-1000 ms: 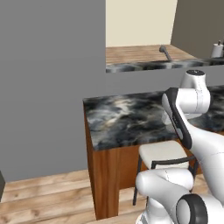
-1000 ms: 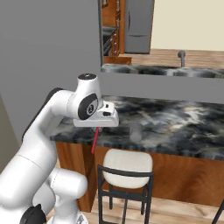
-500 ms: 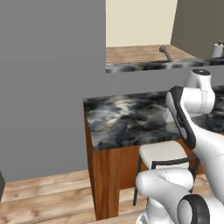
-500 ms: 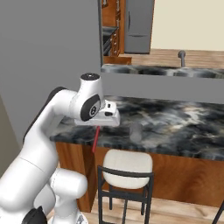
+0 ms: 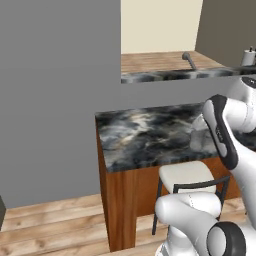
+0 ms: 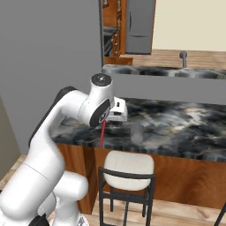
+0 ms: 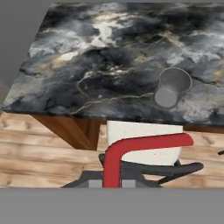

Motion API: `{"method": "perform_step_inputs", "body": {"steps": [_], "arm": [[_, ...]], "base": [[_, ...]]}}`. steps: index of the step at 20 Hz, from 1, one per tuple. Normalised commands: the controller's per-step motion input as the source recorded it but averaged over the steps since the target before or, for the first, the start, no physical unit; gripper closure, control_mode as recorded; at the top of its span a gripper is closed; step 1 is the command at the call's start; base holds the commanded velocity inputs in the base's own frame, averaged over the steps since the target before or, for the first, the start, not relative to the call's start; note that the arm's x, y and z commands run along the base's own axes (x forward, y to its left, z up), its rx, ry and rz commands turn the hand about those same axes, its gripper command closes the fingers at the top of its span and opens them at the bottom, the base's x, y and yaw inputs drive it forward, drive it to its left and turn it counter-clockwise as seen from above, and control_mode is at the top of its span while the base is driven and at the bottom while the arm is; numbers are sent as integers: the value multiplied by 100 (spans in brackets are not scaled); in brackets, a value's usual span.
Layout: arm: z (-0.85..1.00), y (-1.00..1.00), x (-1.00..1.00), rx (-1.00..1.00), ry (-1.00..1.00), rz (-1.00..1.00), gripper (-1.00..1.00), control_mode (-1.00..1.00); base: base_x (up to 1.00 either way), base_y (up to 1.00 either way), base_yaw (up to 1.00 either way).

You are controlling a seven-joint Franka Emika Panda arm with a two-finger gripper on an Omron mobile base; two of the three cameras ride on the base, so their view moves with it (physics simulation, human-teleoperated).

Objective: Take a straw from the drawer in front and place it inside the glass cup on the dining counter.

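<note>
While the pincer (image 6: 115, 115), clamped narrow on the straw (image 6: 102, 133), hangs over the tabletop's (image 6: 176, 128) front edge beside the glass cup (image 6: 137, 133), the dangling straw could knock the rim and topple it.

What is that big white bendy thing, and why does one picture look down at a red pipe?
The white thing is a robot arm on a base that can drive. Two pictures come from cameras riding on that base, one behind the arm on each side. The third comes from a camera on its hand, looking along the end effector, the pinching part.

The end effector is shut on the straw, a thin red tube that hangs down from it. In the hand view the straw looks big because it is right by the lens, but its bend is real.

On the dining counter, with its dark marbled top, stands a small see-through glass cup. A chair with a pale seat is tucked below.
</note>
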Motion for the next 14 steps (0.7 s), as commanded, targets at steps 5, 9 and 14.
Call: {"method": "perform_step_inputs", "body": {"steps": [5, 9, 14], "arm": [[16, -4, 46, 0, -17, -6, 100, -100], [11, 0, 60, 0, -7, -16, 100, -100], [19, -5, 71, 4, 0, -22, 100, -100]], "base": [[0, 0, 0], [0, 0, 0], [0, 0, 0]]}}
